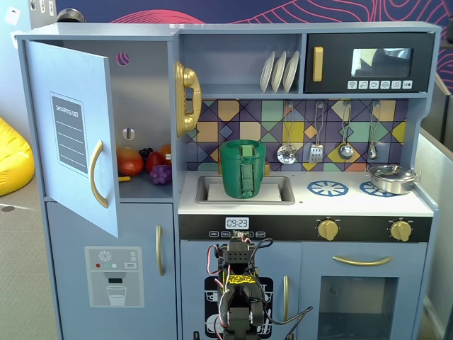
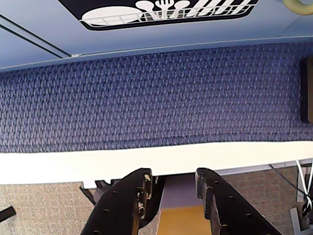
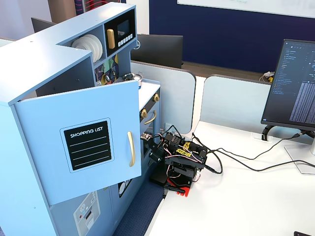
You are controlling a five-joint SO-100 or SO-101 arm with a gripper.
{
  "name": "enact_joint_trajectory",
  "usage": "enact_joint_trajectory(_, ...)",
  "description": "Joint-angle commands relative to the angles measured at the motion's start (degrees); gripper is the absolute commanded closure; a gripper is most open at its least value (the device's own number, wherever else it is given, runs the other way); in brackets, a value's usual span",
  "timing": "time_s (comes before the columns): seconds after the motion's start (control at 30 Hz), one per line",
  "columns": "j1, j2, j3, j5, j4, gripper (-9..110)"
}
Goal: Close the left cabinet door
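Observation:
The left cabinet door (image 1: 71, 134) is light blue with a black "SHOPPING LIST" panel and a curved gold handle (image 1: 97, 173). It stands swung wide open from the upper left compartment. It also shows in the other fixed view (image 3: 83, 147), with its handle (image 3: 131, 148) towards the arm. My arm (image 3: 179, 157) sits folded low on the white table in front of the kitchen, well below and to the right of the door (image 1: 241, 297). In the wrist view my gripper (image 2: 172, 178) points down at the table edge, open and empty.
Toy fruit (image 1: 145, 164) lies inside the open compartment. A green basket (image 1: 243, 168) stands in the sink. Blue carpet (image 2: 156, 93) lies between the kitchen base and the white table edge (image 2: 146, 159). A monitor (image 3: 295, 88) and cables (image 3: 236, 160) are on the table.

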Motion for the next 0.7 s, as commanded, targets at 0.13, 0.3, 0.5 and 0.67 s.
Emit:
enact_joint_trajectory(0.13, -0.3, -0.3, 1.1, 2.1, 9.4, 101)
enact_joint_trajectory(0.3, -0.5, -0.3, 1.1, 2.1, 9.4, 101)
enact_joint_trajectory(0.5, -6.2, -0.5, 0.4, -0.9, 6.9, 101)
enact_joint_trajectory(0.67, -37.1, -0.5, -8.9, 9.1, -1.1, 101)
